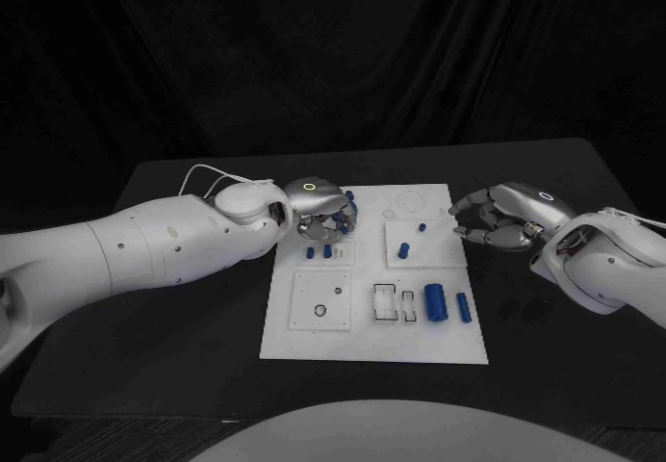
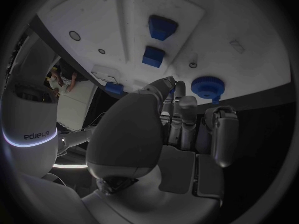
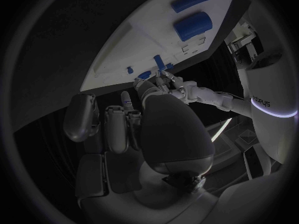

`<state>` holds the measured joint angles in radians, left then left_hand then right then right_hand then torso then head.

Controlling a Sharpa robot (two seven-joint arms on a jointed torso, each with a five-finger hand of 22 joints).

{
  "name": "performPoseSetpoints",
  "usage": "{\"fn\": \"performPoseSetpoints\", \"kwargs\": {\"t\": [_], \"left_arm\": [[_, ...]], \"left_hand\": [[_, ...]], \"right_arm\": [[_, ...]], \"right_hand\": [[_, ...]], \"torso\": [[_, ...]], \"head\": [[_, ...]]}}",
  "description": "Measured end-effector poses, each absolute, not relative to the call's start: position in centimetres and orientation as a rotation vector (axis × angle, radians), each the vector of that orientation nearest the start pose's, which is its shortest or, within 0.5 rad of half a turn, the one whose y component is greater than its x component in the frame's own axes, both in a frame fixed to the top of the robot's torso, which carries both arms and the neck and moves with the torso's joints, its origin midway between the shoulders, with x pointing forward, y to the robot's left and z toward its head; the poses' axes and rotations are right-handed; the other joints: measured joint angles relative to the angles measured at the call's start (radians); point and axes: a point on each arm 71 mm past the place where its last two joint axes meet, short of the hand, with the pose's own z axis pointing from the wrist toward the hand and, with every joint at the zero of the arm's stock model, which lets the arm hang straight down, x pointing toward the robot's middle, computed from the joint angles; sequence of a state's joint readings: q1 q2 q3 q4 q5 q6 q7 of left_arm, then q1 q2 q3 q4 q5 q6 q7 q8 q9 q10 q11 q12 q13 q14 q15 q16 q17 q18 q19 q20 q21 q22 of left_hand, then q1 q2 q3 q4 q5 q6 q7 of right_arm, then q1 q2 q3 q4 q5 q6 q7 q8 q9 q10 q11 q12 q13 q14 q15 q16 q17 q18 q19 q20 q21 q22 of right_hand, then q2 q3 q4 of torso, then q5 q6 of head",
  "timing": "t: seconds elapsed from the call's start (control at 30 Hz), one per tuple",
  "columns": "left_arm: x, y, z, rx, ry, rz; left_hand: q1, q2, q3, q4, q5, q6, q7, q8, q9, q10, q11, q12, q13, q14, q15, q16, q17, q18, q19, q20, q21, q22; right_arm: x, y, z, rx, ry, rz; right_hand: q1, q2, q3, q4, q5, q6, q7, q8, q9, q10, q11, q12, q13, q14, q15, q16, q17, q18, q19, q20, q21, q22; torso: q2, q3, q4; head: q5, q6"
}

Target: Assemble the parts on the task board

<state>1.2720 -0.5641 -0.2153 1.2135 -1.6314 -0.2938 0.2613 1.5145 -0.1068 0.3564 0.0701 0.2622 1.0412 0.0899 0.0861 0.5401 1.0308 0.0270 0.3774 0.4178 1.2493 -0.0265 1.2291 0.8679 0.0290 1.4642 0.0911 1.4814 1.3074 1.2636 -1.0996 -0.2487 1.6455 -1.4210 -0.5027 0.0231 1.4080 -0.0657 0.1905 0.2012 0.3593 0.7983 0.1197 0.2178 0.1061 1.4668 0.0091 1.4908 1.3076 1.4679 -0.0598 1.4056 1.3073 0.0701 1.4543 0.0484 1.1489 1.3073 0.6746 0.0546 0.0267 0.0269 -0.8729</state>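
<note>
Silver left hand (image 1: 320, 210) curled over task board (image 1: 374, 337), grip unclear; right hand (image 1: 502, 219) curled, holding nothing.

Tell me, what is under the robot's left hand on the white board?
Under the left hand lies the far left part of the task board. The wrist view shows a round blue part by the fingertips; what lies directly beneath the palm is covered.

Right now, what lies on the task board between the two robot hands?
In the head view, between the left robot hand and the right robot hand, bare task board holds only two small blue parts.
</note>
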Motion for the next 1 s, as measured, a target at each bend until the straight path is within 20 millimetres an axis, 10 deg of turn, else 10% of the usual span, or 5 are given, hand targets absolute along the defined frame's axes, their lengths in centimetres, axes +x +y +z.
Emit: {"fn": "performPoseSetpoints", "kwargs": {"t": [1.0], "left_arm": [[51.5,16.1,-21.3,0.696,1.672,-0.679]], "left_hand": [[-0.008,-0.008,0.000,0.000,-0.023,0.002,-0.001,-0.013,-0.023,0.008,0.004,-0.064,-0.041,-0.011,-0.004,-0.023,-0.036,0.000,0.000,0.000,-0.016,0.000]], "right_arm": [[43.4,-28.8,-20.7,-0.130,1.626,0.601]], "right_hand": [[0.000,0.000,0.003,-0.003,0.000,0.004,0.004,0.000,0.000,0.000,0.000,0.000,0.000,0.000,0.000,0.000,0.000,0.000,0.000,0.000,0.000,0.001]], "torso": [[0.000,-0.0003,0.0011]], "head": [[0.007,0.000]]}}
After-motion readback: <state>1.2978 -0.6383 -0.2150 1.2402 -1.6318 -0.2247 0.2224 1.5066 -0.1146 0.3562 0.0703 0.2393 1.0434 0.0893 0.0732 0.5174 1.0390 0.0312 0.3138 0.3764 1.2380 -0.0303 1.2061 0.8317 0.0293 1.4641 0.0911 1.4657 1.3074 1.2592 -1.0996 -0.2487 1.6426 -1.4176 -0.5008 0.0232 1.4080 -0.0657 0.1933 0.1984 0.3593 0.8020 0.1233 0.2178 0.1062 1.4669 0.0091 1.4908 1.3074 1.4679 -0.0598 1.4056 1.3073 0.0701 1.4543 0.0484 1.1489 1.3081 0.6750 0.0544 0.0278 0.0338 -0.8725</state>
